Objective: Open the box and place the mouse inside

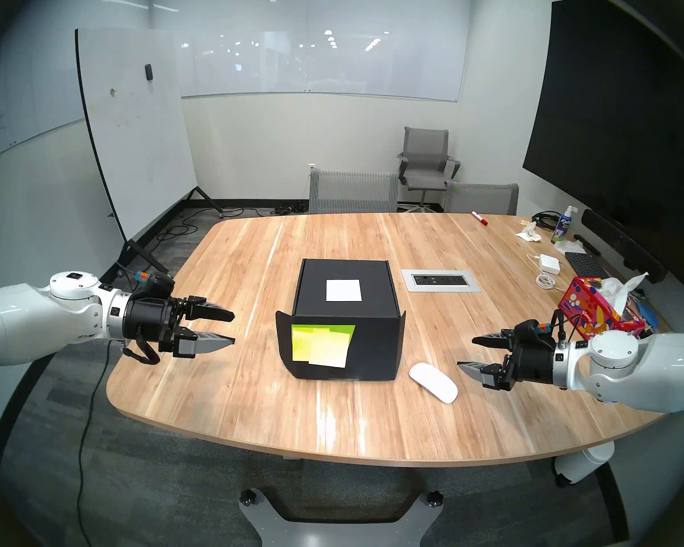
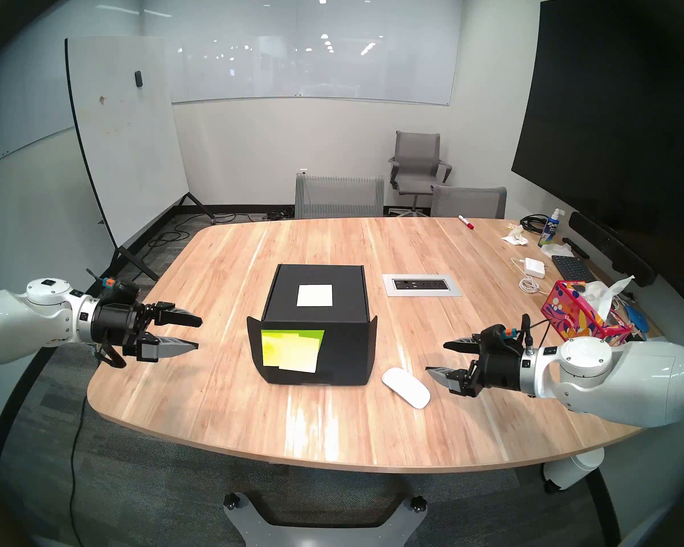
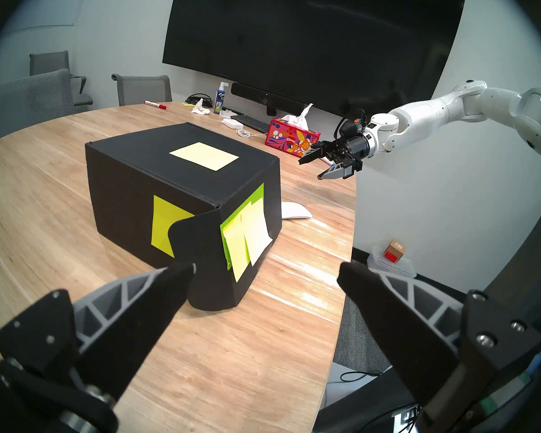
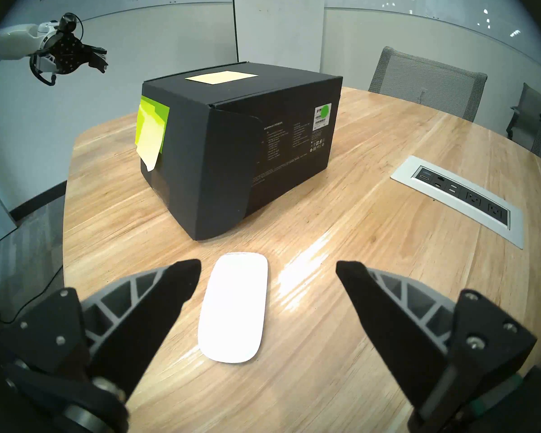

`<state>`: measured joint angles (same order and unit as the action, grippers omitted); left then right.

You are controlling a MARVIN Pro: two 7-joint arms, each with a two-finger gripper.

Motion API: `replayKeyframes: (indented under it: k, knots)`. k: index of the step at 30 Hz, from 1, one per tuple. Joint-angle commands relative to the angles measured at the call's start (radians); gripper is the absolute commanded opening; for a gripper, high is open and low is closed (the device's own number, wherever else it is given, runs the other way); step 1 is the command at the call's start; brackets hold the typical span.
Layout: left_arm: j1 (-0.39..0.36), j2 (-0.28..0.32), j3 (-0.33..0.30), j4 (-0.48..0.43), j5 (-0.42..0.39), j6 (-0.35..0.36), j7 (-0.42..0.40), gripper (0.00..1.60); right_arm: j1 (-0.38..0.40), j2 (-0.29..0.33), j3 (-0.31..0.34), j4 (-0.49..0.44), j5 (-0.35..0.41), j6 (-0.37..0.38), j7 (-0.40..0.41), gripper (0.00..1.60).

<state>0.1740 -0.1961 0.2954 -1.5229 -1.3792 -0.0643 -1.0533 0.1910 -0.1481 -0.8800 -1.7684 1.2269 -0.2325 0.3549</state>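
Two grippers, both with jaws wide apart and nothing held, sit parked on either side of the black box [image 1: 348, 317], so nothing's started yet I'd guess. The left gripper [image 1: 230, 329] hangs off the box's left, the right gripper [image 1: 468, 352] just beside the white mouse [image 1: 433, 382]. The box is shut, with its front flap folded down and sticky notes [image 1: 322, 345] on it. The mouse lies flat on the table [image 1: 253, 416] near the box's front right corner, with its long axis running diagonally, far end toward the box, so it's probably an easy grab for the right arm.
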Motion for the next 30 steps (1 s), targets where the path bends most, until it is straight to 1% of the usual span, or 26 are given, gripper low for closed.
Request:
replayKeyframes:
  k: [1,30]
  knots:
    - [-0.012,-0.001,-0.011,0.0,-0.003,0.002,0.001,1.6,0.007,0.003,0.008,0.0,0.002,-0.008,0.002,1.6]
    - [-0.012,-0.001,-0.011,0.0,-0.003,0.002,0.001,1.6,0.006,0.003,0.009,0.0,0.002,-0.008,0.002,1.6]
